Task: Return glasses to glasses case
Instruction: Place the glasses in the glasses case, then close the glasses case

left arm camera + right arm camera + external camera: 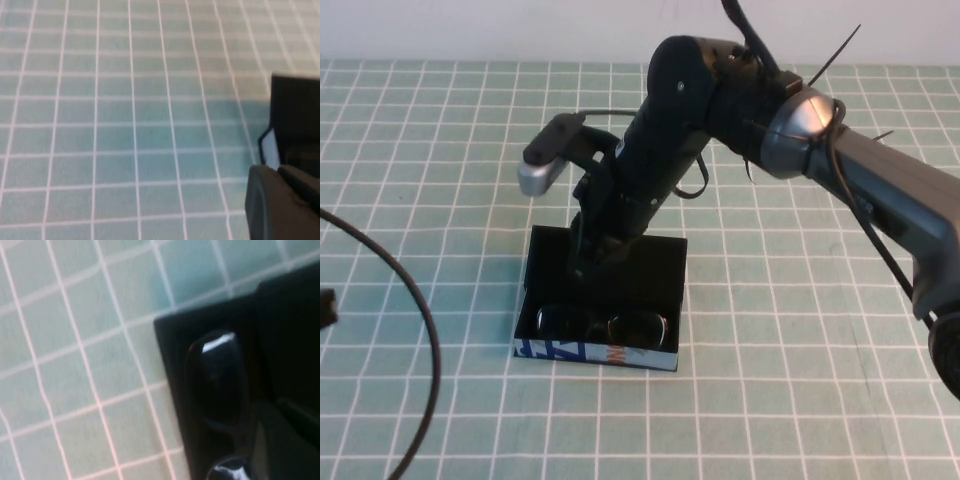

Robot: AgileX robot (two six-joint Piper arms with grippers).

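Note:
The glasses case (pixel 658 262) lies open in the middle of the mat, its blue-and-white front edge (pixel 595 353) toward me. The black glasses (pixel 603 325) lie inside along that front edge, lenses shining. My right gripper (pixel 585 262) hovers above the case just behind the glasses; its tips are hidden by the arm. The right wrist view shows one lens (pixel 217 380) in the case (pixel 175 340), close to the gripper (pixel 285 440). My left gripper (pixel 325 308) sits at the far left edge, away from the case. The left wrist view shows mostly empty mat and a corner of the case (pixel 295 115).
A green mat with a white grid (pixel 800 380) covers the table. A black cable (pixel 420 340) loops across the left side. The right arm's silver wrist camera (pixel 542 175) hangs above the back of the case.

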